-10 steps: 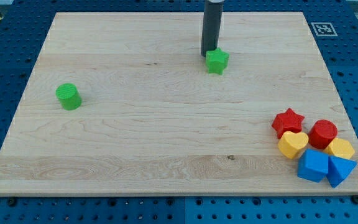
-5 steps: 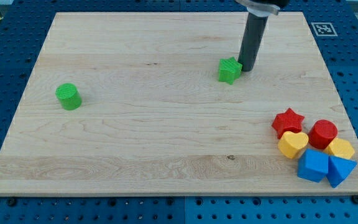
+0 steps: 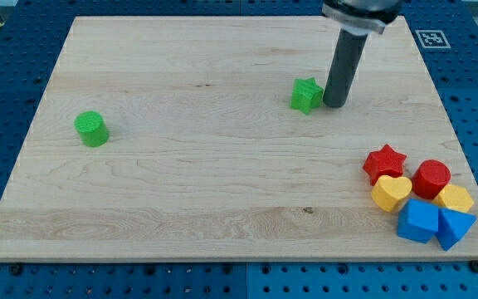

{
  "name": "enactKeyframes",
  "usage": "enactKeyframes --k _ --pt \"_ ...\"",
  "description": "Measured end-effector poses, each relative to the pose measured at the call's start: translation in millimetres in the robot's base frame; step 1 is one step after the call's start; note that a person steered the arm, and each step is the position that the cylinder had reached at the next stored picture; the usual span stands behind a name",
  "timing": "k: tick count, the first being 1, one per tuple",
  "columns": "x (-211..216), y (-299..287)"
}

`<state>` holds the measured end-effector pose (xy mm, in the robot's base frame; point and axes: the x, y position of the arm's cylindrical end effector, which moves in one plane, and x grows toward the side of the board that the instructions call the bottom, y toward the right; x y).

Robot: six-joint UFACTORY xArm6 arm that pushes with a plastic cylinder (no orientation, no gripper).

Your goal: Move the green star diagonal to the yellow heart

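The green star (image 3: 306, 95) lies on the wooden board (image 3: 181, 183), right of the middle and toward the view's top. My tip (image 3: 334, 105) stands just to the star's right, touching or nearly touching it. The yellow heart (image 3: 391, 193) lies at the view's lower right, in a tight cluster of blocks, well below and to the right of the star.
Around the heart sit a red star (image 3: 384, 160), a red cylinder (image 3: 431, 178), a yellow block (image 3: 456, 198), a blue cube (image 3: 419, 220) and a blue wedge-shaped block (image 3: 454, 227). A green cylinder (image 3: 91, 129) stands at the board's left.
My tip moved from the star's upper left round to its right side. The green star shifted a little right and down, then stayed put in the last half second.
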<state>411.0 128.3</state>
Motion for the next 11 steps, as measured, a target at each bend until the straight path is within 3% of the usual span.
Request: enactKeyframes --k 1,3,4,5,11 --pt "4.7 -29.9" --pt "-69.9 -5.4" --pt "-113.7 -29.3" --pt "-90.2 -64.5" --pt "-38.1 -64.5"
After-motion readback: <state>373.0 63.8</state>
